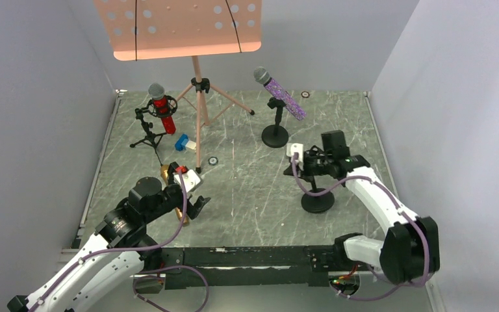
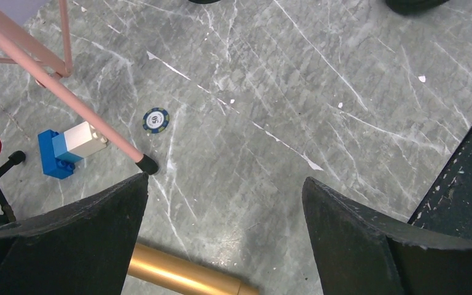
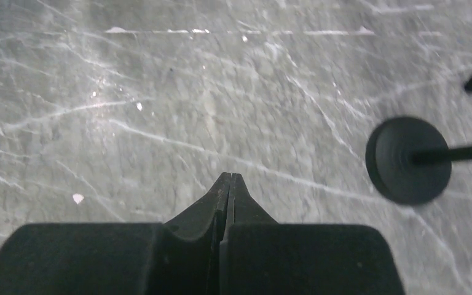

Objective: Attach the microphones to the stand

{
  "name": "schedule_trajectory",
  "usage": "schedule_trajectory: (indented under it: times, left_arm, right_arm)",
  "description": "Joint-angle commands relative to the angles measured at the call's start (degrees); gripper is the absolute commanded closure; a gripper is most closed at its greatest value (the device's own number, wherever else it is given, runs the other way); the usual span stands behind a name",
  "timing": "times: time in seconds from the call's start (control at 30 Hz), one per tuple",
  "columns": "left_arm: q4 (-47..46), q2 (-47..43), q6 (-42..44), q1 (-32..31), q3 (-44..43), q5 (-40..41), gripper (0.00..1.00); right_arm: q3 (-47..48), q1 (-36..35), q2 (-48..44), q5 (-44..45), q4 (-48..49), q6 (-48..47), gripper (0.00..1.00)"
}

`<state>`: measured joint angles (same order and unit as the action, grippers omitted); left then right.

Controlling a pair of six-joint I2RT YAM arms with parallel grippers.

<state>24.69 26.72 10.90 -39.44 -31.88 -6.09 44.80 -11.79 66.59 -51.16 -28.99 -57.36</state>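
The red microphone (image 1: 162,107) sits upright in a small black tripod stand (image 1: 148,135) at the back left. The purple microphone (image 1: 284,96) rests tilted in a round-based stand (image 1: 275,135) at the back middle; that stand's base (image 3: 409,160) also shows in the right wrist view. The gold microphone (image 2: 184,276) lies on the table, mostly hidden under my left gripper (image 1: 191,198). My left gripper (image 2: 224,178) hangs open well above it, holding nothing. My right gripper (image 3: 229,178) is shut and empty, over a third round-based stand (image 1: 317,200) whose top it hides.
A pink music stand (image 1: 198,84) rises at the back, one leg (image 2: 86,110) ending near my left fingers. A blue-and-white block (image 2: 70,147) and a chip (image 2: 156,120) lie beside that leg. Grey walls close in on three sides.
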Motion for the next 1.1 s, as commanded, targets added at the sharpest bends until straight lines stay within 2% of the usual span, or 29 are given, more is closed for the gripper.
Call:
schedule_trajectory:
  times: [0.0, 0.13, 0.33, 0.7, 0.83, 0.9, 0.97, 1.07]
  left_arm:
    - [-1.70, -0.36, 0.09, 0.34, -1.43, 1.93, 0.01]
    - [-1.67, 0.02, 0.28, 0.44, -1.30, 2.79, 0.01]
    - [-1.61, 0.26, 0.44, 0.56, -1.26, 3.59, 0.01]
    - [-1.60, 0.69, 0.67, 0.66, -1.34, 2.11, 0.01]
    - [-3.15, 0.64, 0.32, 0.66, -0.57, -2.86, 0.01]
    - [-7.97, 0.67, -1.49, 0.66, 1.10, -9.06, 0.01]
    - [-15.69, 1.63, -6.76, 0.60, 3.27, -16.06, 0.01]
    - [-29.02, 6.81, -16.74, -2.56, 6.03, -19.37, 0.01]
  right_arm:
    - [6.18, -7.84, 5.28, 3.62, 5.02, 4.05, 1.00]
    - [12.07, -13.70, 11.42, 4.05, 3.83, 2.90, 0.99]
    - [19.47, -17.03, 15.21, 2.29, 3.66, 5.02, 0.99]
    - [14.18, -16.89, 11.21, 4.66, 5.06, 7.70, 0.97]
    - [15.91, -15.45, 9.18, 5.03, 1.28, 8.78, 0.92]
    - [16.56, -13.20, 7.86, 3.64, 0.27, 10.96, 0.85]
    - [16.47, -8.27, 6.07, -0.30, 0.38, 13.43, 0.75]
    - [14.30, 1.02, 2.32, -8.09, 3.53, 19.50, 0.48]
